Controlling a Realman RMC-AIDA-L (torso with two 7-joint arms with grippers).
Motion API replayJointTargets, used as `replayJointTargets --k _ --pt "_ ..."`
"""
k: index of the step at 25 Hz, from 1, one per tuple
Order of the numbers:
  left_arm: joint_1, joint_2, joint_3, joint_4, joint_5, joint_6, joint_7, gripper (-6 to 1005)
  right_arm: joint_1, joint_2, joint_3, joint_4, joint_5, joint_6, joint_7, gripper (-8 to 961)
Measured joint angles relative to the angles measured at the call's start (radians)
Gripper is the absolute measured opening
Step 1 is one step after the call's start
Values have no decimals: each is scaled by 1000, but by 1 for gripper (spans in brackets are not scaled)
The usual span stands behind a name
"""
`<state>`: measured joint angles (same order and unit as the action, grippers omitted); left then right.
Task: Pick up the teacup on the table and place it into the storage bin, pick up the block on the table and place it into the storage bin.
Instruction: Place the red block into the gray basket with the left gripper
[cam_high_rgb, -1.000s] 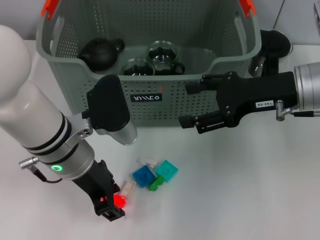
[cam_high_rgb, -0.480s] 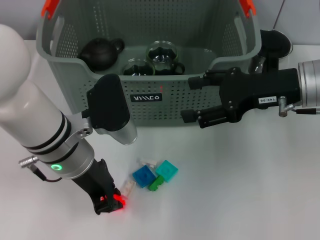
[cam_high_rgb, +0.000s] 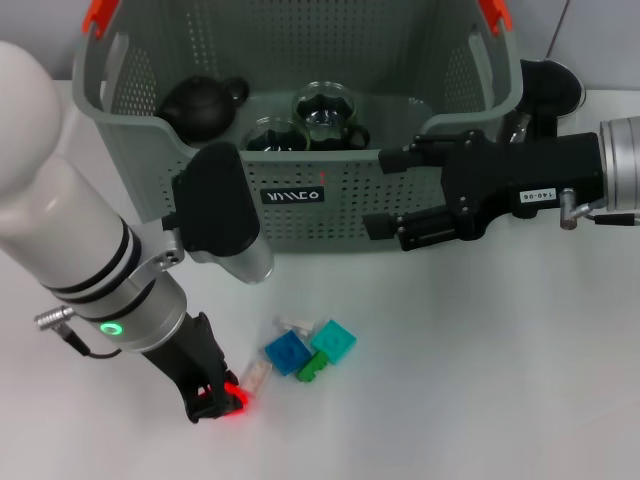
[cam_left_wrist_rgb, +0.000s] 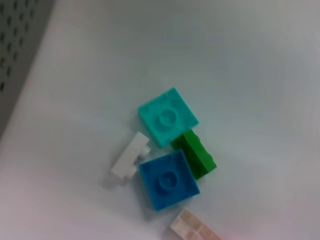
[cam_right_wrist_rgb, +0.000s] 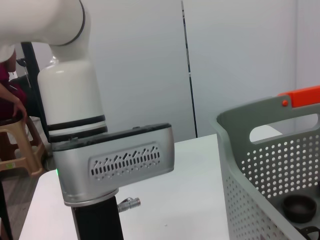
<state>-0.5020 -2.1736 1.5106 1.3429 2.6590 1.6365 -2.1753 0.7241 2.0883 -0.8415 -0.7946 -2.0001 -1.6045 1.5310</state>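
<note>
Left gripper: low at the table's near edge, jaws closed on a small red block.
Loose blocks: blue block, teal block, green block and white piece clustered just beside your claw, toward the table's middle.
Storage bin: far edge, up and away from your claw; you must lift over its wall.
Teacups: glass, already inside, beside a dark teapot.
Right gripper: fingers apart, empty, hovering at the bin's front wall.
Materials: hard glossy studded plastic; perforated bin.
</note>
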Motion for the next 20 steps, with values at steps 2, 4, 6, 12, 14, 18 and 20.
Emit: replayJointTargets --k 2,4,6,12,14,18,20 --pt "-1 0 -5 13 0 3 -7 204 0 0 0 0 0 0 0 945" --pt "-1 1 -10 28 -1 5 -13 210 0 -1 0 0 0 0 0 945" --pt "-1 1 -21 57 -5 14 -21 215 0 -1 0 0 0 0 0 945" --pt "-10 2 -92 143 -17 73 -65 232 -3 -4 0 0 0 -4 0 945" --pt "-14 2 -131 175 -25 98 -80 237 -6 -6 1 0 0 -7 0 945" --pt "-38 4 -272 254 -48 147 -112 248 -11 -10 1 0 0 -8 0 945" --pt "-64 5 -364 286 -67 161 -125 254 -13 -14 1 0 -1 -12 0 945"
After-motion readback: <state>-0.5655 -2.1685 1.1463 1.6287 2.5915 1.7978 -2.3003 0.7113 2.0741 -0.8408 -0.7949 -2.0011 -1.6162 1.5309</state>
